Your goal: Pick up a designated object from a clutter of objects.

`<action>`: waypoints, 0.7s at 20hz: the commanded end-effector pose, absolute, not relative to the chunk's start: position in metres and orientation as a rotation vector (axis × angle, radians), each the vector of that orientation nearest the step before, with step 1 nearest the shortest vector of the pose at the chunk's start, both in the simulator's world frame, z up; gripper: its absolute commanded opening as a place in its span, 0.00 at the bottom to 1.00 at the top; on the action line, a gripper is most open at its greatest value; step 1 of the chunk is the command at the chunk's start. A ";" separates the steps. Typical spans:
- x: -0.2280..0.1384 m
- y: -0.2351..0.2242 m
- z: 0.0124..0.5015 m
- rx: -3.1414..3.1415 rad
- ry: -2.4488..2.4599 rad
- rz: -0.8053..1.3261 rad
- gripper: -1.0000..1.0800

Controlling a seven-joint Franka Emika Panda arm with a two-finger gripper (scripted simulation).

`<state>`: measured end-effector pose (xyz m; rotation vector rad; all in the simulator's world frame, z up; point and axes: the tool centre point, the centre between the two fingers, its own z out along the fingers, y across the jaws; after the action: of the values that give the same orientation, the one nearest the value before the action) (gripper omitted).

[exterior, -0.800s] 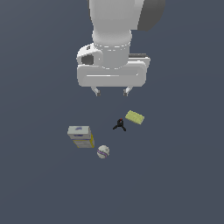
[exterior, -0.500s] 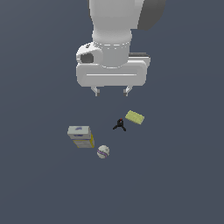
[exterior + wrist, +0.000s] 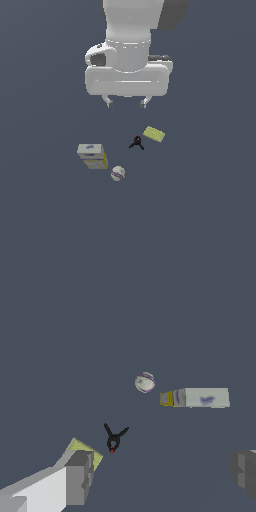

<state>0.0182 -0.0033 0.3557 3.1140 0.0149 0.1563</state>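
Observation:
The designated object, a grey-white carton (image 3: 92,156) with yellow side edges and a bluish mark on top, lies on the dark floor at the exterior view's left; the wrist view shows the carton (image 3: 197,397) too. Around it is the clutter of objects: a white ball (image 3: 118,173) with a purple stripe, a tiny black clamp (image 3: 136,143) and a flat yellow-green block (image 3: 154,134). My gripper (image 3: 126,104) hangs high above them, open and holding nothing. One finger (image 3: 79,476) partly hides the block (image 3: 82,448) in the wrist view.
The dark grey floor (image 3: 210,200) spreads in all directions around the small group. The ball (image 3: 145,382) and the clamp (image 3: 114,439) also show in the wrist view. Nothing else stands nearby.
The gripper has shifted a little toward the exterior view's top. The items on the floor have not moved.

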 end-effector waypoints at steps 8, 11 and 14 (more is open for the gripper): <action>0.022 -0.010 0.348 3.121 -0.112 0.148 0.96; 0.024 -0.014 0.343 3.123 -0.197 0.142 0.96; 0.027 -0.020 0.337 3.121 -0.303 0.135 0.96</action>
<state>0.0255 -0.0170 0.3398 3.1226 -0.2491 0.1386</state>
